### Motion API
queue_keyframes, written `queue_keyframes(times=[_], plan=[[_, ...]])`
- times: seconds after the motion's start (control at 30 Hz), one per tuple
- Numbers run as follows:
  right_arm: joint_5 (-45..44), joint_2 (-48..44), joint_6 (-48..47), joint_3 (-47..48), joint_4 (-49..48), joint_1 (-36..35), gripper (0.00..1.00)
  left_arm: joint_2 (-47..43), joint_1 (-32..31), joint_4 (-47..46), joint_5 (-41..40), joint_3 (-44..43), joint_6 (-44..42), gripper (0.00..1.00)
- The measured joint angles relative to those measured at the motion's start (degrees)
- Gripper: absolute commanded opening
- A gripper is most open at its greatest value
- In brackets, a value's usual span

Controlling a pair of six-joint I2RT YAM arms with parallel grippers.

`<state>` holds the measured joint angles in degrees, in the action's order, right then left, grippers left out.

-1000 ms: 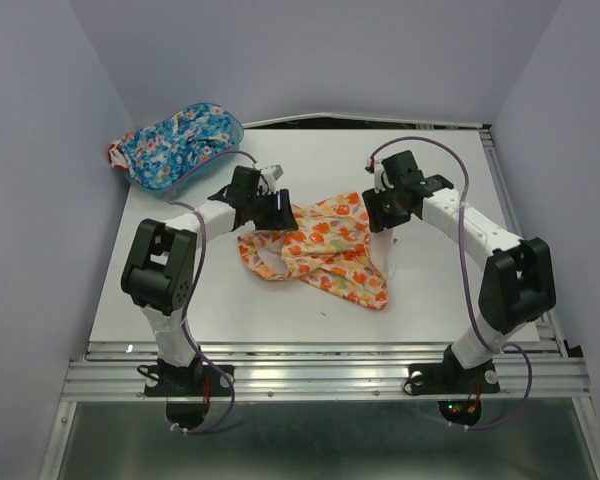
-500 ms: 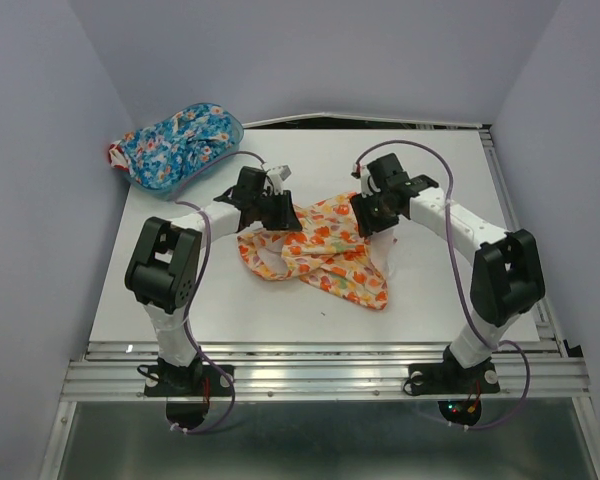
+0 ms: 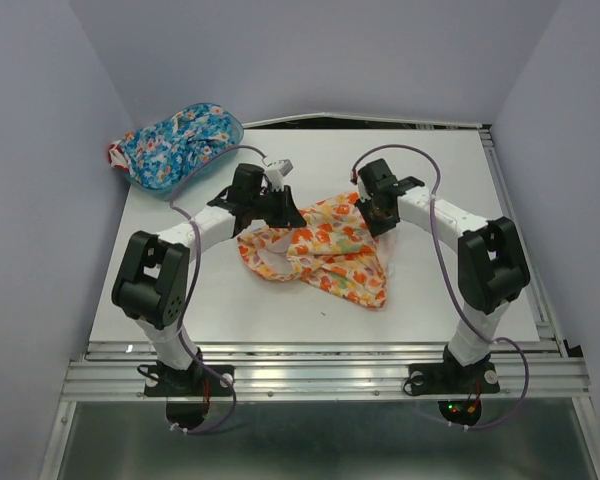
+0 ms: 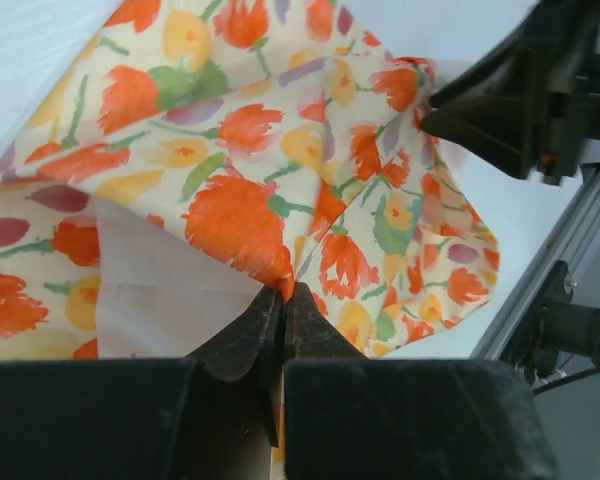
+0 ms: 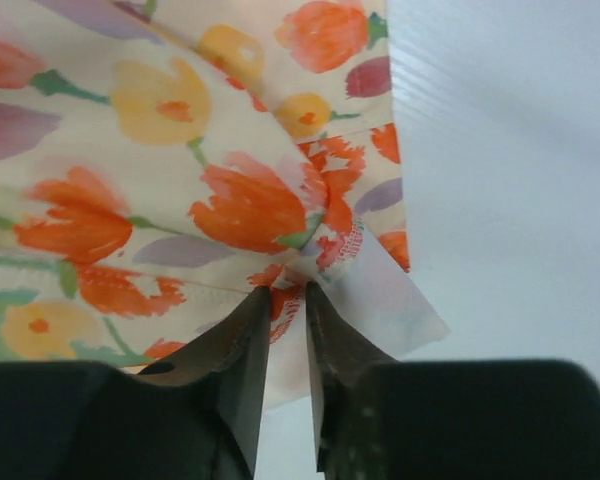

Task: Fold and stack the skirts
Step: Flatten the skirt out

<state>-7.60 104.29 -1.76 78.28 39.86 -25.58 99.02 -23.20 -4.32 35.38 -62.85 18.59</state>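
Note:
The cream-yellow skirt [image 3: 325, 252] with orange-red flowers lies crumpled in the middle of the table. My left gripper [image 3: 280, 212] is at its far left edge. In the left wrist view that gripper [image 4: 282, 292] is shut on a raised fold of the skirt [image 4: 230, 210]. My right gripper [image 3: 378, 216] is at the skirt's far right corner. In the right wrist view it [image 5: 285, 292] pinches the hemmed corner of the skirt [image 5: 250, 205], with the jaws narrowly apart around the cloth. The blue floral skirt [image 3: 175, 140] lies heaped in the basket at the far left.
The translucent blue basket [image 3: 232, 130] stands at the table's far left corner. White lining sticks out of the skirt's corner by the right fingers. The right arm's black gripper body [image 4: 525, 90] shows in the left wrist view. Metal rails [image 3: 320, 375] run along the near edge.
Both grippers have closed on the cream-yellow skirt. The right gripper moved down onto the skirt's far right corner; the left gripper shifted slightly right at the far left edge.

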Motion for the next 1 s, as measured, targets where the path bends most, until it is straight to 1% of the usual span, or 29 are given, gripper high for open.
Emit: queue_keyframes(times=[0.03, 0.13, 0.3, 0.4, 0.5, 0.53, 0.6, 0.67, 0.7, 0.77, 0.8, 0.83, 0.9, 0.93, 0.97, 1.0], plan=[[-1.1, 0.0, -0.3, 0.0, 0.0, 0.0, 0.12, -1.3, -0.1, -0.2, 0.2, 0.3, 0.0, 0.00], [-4.5, 0.0, -1.7, 0.0, 0.0, 0.0, 0.01, -5.3, -0.3, -0.1, 0.6, 0.6, -0.4, 0.00], [-7.8, -0.4, -3.2, 0.0, 0.9, 0.9, 0.01, -11.0, -0.3, 1.7, 0.2, 1.5, -2.9, 0.00], [-6.3, -1.5, -3.5, 0.4, 3.4, 4.5, 0.01, -14.6, -0.2, 4.3, -0.1, 2.4, -6.1, 0.00], [-0.9, -2.2, -4.5, 2.4, 5.5, 11.6, 0.01, -18.1, 0.2, 7.1, 0.0, 3.1, -10.1, 0.00], [2.3, -2.8, -5.0, 3.1, 5.9, 15.5, 0.01, -19.9, 0.5, 8.7, 0.1, 3.3, -12.1, 0.00], [8.5, -4.1, -6.2, 3.6, 6.6, 21.0, 0.01, -22.5, 1.2, 10.8, 0.2, 3.3, -15.3, 0.00], [16.7, -6.0, -8.2, 3.7, 8.2, 26.6, 0.01, -26.1, 2.5, 12.9, 0.5, 3.3, -19.2, 0.00], [20.9, -7.0, -9.4, 3.7, 9.2, 29.0, 0.01, -27.9, 3.4, 13.7, 0.7, 3.3, -21.2, 0.00], [26.4, -8.4, -11.2, 3.4, 10.4, 31.0, 0.01, -30.6, 4.8, 15.0, 1.5, 3.3, -24.7, 0.00], [28.5, -9.2, -11.8, 3.2, 11.1, 31.4, 0.03, -31.8, 5.4, 15.8, 1.7, 3.1, -26.0, 0.00], [30.9, -9.5, -12.7, 3.2, 11.8, 31.4, 0.23, -32.6, 5.8, 16.8, 2.1, 2.8, -27.6, 0.00], [35.2, -9.7, -13.9, 3.5, 13.1, 30.8, 0.54, -32.9, 5.5, 18.9, 2.9, 1.2, -29.8, 0.00], [36.6, -9.7, -13.6, 3.9, 13.7, 30.7, 0.80, -32.4, 4.5, 20.3, 3.6, 0.0, -30.9, 0.00], [38.8, -9.6, -13.7, 4.9, 14.3, 30.4, 0.88, -31.9, 3.5, 21.2, 3.8, -1.0, -31.8, 0.00], [41.0, -9.6, -13.2, 6.8, 15.3, 30.2, 0.91, -31.4, 2.3, 22.0, 4.2, -2.0, -32.6, 0.00]])
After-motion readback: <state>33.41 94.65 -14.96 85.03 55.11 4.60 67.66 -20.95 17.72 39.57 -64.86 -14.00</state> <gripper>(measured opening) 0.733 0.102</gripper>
